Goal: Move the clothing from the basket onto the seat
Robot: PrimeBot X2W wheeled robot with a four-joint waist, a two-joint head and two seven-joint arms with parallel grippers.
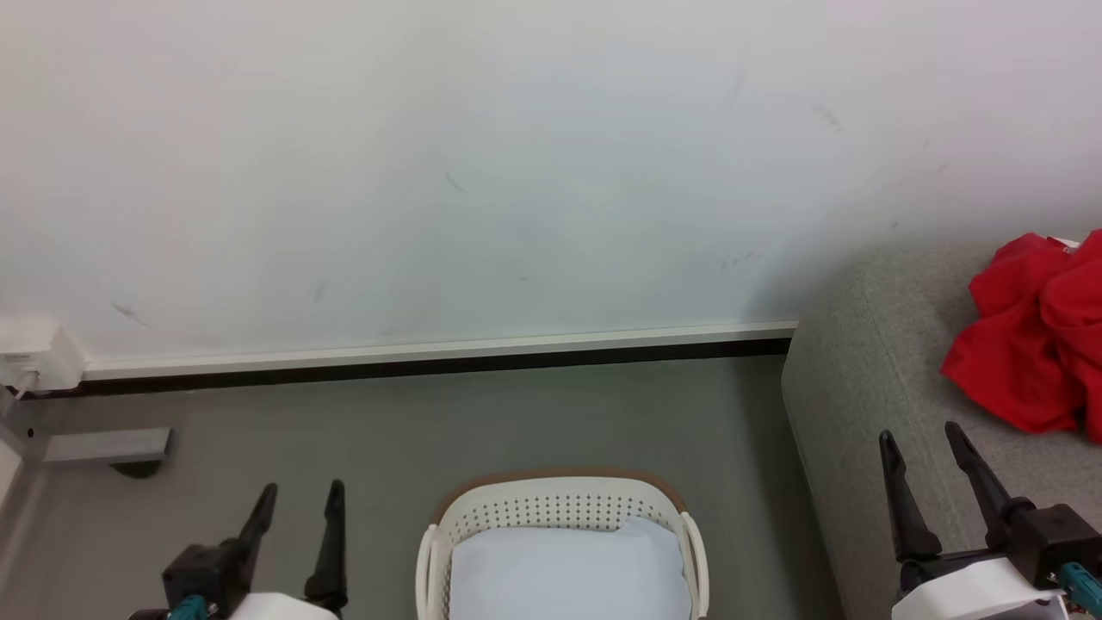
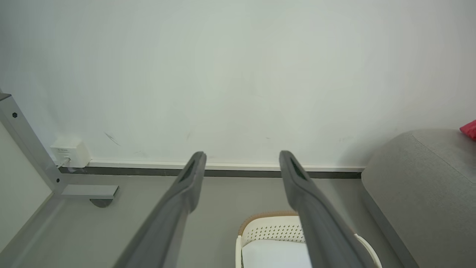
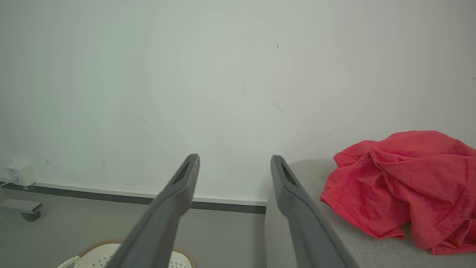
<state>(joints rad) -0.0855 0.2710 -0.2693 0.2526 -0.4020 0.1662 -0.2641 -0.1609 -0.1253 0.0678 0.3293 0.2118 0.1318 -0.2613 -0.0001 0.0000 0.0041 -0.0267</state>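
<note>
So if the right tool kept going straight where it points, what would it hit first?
Probably the white wall; the right tool aims at it with open air between. The grey sofa lies close beside its path, so depth is uncertain.

Location type: indoor room furnished as a domestic living space. Indicators: grey upholstered sofa (image 1: 869,387), perforated laundry basket (image 1: 560,508) on a smooth grey floor (image 1: 516,422), scuffed white wall (image 1: 430,172) with skirting (image 1: 430,351). A bare metal frame leg (image 2: 26,145) and a cabled white box (image 2: 70,152) point to a test setup.

Basket (image 1: 551,511) on grey floor (image 1: 430,422); red clothing (image 1: 1024,344) crumpled on seat (image 1: 869,379).
</note>
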